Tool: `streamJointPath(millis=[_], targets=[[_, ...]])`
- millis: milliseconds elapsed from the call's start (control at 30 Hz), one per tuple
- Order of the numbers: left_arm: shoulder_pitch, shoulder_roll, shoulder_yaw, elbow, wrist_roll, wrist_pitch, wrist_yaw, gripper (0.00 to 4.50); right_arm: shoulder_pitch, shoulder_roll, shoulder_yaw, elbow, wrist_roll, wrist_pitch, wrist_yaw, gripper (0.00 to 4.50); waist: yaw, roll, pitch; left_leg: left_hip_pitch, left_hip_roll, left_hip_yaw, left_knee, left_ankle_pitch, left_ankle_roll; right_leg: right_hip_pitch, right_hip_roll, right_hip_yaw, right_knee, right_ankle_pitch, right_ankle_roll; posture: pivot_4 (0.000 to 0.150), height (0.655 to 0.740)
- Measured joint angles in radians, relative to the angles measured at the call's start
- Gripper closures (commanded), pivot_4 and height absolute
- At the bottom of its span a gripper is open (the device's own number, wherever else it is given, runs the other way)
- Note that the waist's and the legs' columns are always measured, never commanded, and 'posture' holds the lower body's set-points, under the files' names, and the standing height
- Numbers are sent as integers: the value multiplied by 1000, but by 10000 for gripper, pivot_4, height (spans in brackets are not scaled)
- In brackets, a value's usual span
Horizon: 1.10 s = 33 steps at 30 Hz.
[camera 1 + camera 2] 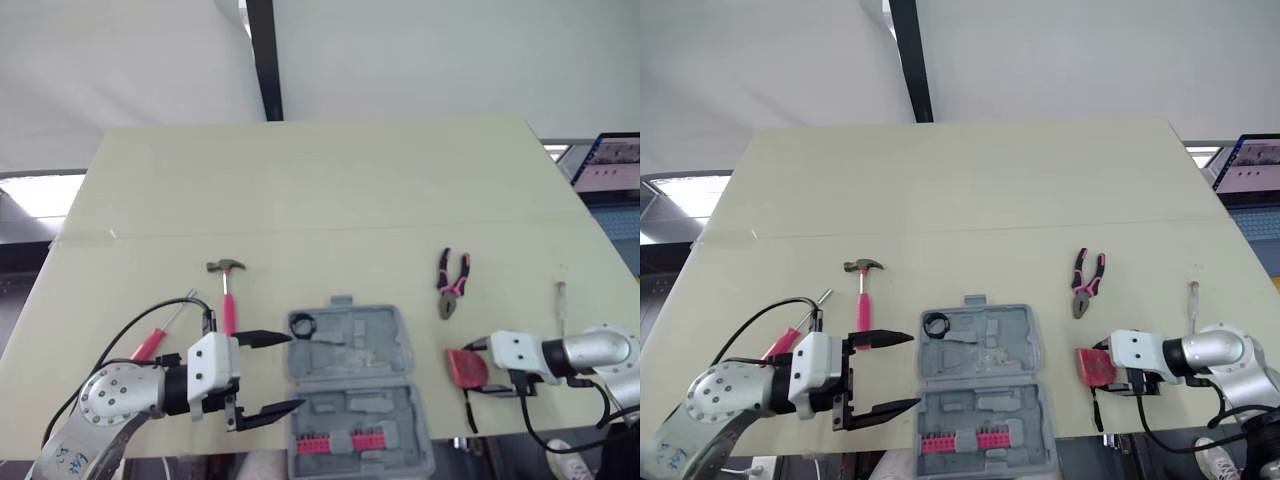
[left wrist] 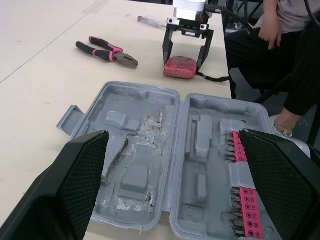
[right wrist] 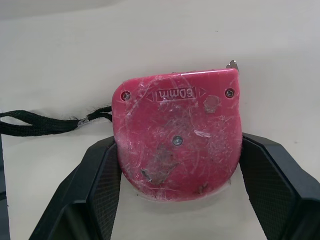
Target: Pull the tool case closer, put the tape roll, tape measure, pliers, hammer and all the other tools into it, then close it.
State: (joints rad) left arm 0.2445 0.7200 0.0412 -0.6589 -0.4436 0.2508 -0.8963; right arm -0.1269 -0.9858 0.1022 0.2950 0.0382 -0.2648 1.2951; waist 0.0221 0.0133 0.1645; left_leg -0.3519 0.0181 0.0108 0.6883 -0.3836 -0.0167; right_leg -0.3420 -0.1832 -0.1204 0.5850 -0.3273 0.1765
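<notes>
The grey tool case lies open at the table's front edge, with a pink bit strip in its near half and the black tape roll in a far-left recess. My left gripper is open just left of the case, its fingers pointing at the case's left side. The red tape measure lies flat on the table right of the case. My right gripper is shut on its sides, and its black strap trails out. The hammer and pliers lie farther back.
A red-handled screwdriver lies left of my left gripper, under its cable. A slim metal tool rests near the right edge. A person's dark-trousered legs are beside the table on the right, and a screen stands at the far right.
</notes>
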Motion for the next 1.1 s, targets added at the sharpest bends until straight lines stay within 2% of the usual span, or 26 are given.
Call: streamJointPath(millis=[133,300,567,800,1100], targets=[[23,-2,22,23,2,-27,-1,0,-39,-74,-4,-158,22,188,12,15206,-1,3,1,0,0,0,0,0,0,-1,0,0,0,0,0,1500,7400],[68,-13,41,91,21,-76,-2,0,-189,-143,21,-413,4,514,30,15206,-1,3,2,-1,0,0,0,0,0,-2,0,0,0,0,0,1500,7400],[96,-20,76,146,38,-144,-4,0,-423,-122,279,-700,-134,941,39,15206,-1,3,2,-3,0,-1,0,0,0,-4,0,0,0,0,0,1500,7400],[97,-31,77,180,58,-173,-6,0,-619,-14,536,-769,-296,1129,52,15206,-10,3,2,-4,0,0,-1,0,-1,-7,0,0,2,0,0,1500,7400],[96,-35,70,210,85,-206,-17,0,-710,80,697,-727,-394,1167,72,15206,-24,3,2,-5,0,1,-1,0,-1,-10,0,0,5,0,0,1500,7400]])
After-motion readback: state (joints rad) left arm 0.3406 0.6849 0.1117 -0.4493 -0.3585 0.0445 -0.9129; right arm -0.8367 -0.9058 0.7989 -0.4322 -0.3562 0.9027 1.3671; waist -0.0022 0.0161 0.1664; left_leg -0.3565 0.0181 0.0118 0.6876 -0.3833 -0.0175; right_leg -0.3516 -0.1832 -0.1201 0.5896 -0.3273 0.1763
